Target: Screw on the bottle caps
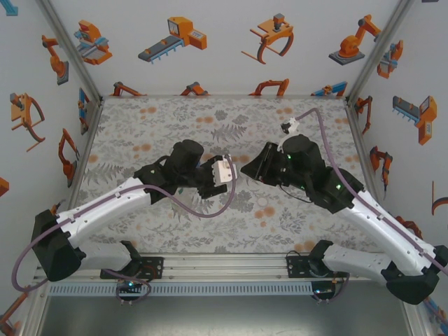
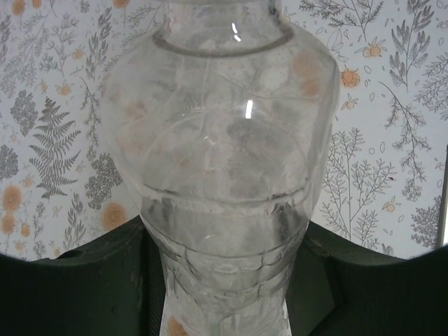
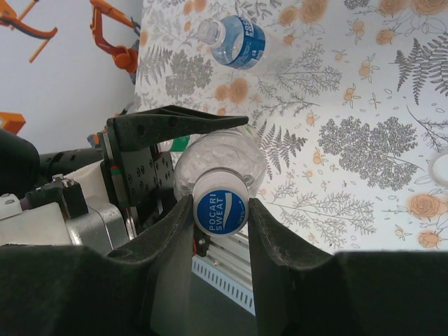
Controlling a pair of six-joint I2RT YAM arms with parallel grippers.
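The clear bottle [image 2: 224,140] is held off the floral table [image 1: 140,119] between the two arms, near the middle of the table. Its long axis runs from one gripper to the other, with the mouth end toward the right one. In the left wrist view the axis runs up the picture: the narrow waist is at the bottom, and the rounded shoulder and neck are at the top. The left gripper [image 2: 224,276] is clamped on that waist, one dark finger pressed against each side. In the right wrist view the bottle is seen end-on, and its cap [image 3: 220,211] points straight at the camera. The cap has a white rim and a blue printed top. The right gripper [image 3: 219,204] is narrowed onto the cap, both fingers touching its rim. Farther off, a blue-labelled bottle [image 3: 236,42] stands upright on the table, its neck toward the picture's left.
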